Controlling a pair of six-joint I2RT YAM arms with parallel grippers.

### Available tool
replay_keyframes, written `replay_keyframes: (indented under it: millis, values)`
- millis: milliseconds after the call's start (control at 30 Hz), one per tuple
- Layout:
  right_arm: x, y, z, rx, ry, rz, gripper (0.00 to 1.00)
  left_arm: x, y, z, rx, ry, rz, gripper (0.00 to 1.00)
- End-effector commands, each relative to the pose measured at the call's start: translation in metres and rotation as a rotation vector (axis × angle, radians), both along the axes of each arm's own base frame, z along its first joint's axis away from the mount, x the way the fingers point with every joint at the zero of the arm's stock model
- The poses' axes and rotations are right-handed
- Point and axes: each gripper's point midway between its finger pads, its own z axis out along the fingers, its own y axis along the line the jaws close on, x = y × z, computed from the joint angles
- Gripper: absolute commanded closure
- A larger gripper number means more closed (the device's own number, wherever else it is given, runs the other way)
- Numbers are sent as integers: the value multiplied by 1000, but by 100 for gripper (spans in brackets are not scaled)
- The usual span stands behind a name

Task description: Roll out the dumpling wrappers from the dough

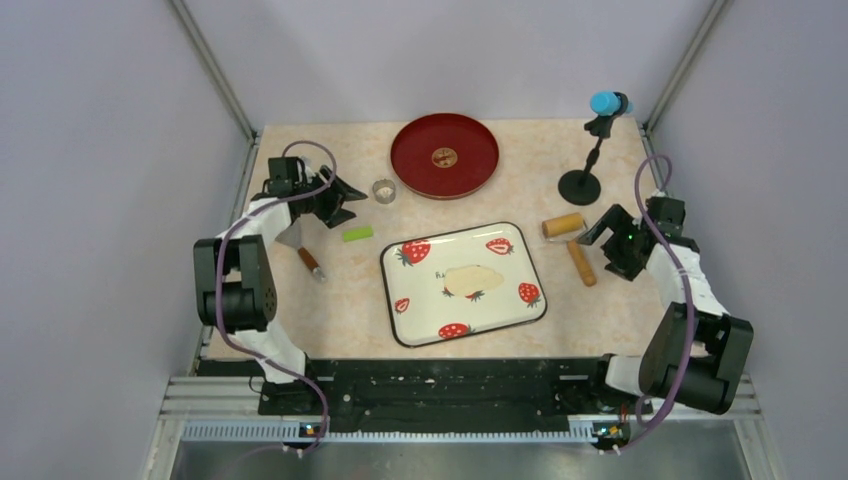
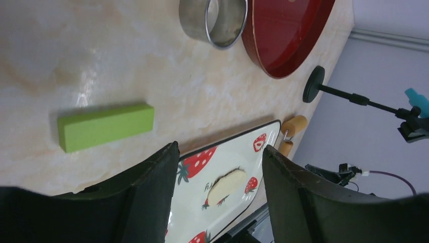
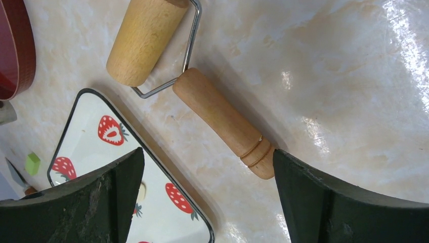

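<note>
**Desk** (image 1: 330,300): pale marbled top, seen from above; clock directions are taken from the tray, with 12 o'clock at the far edge.

1. **Tray** (image 1: 500,315): rounded rectangle, white with strawberry print and a dark rim. It sits at the centre of the desk, slightly skewed.
2. **Dough** (image 1: 473,280): a thin, flat, pale cream oval. It lies in the middle of the tray, long axis running 9 to 3 o'clock, with no gripper touching it.
3. **Plate** (image 1: 470,150): round and red, at 12 o'clock, apart from the tray.
4. **Ring** (image 1: 384,190): small metal ring, upright on the desk at 11 o'clock, just beside the plate's 9 o'clock rim.
5. **Block** (image 1: 357,234): small green bar at 10 o'clock, near the tray's corner.
6. **Scraper** (image 1: 300,250): metal blade with a wooden handle, at 9 o'clock, partly under the left arm.
7. **Roller** (image 1: 580,262): tan wooden drum on a wire yoke with a wooden handle. It lies flat at 3 o'clock, just beside the tray.
8. **Stand** (image 1: 590,160): black with a round base and a blue tip, at 1 o'clock.
9. **Left gripper** (image 2: 220,152): fingers spread wide and holding nothing, above the desk between ring and scraper, with the block close ahead.
10. **Right gripper** (image 3: 207,154): fingers spread wide and holding nothing, at 3 o'clock, with the roller handle lying just ahead of the gap.
</note>
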Motion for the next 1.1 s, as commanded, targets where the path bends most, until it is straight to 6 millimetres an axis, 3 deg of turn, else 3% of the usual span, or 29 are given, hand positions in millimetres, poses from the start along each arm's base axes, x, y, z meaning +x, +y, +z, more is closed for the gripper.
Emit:
replay_keyframes:
  millis: [0,167,367,600,733,900,1067]
  values:
    - [10,7,9,15,-28,42,6,44,5,19,-5,-63,24,36]
    - [12,13,4,25,-8,62,6,73,17,2,38,7,80,42]
    - [17,14,-2,38,13,83,7,97,11,-18,75,49,63,48]
    - [20,14,-3,43,19,96,7,104,-9,-42,109,90,28,49]
    - [20,16,-5,54,28,108,7,105,-32,-54,126,104,-10,50]
    - [21,18,-4,60,24,118,7,109,-37,-65,146,133,-5,58]
    - [21,18,-4,58,28,131,8,110,-35,-71,165,152,-11,80]
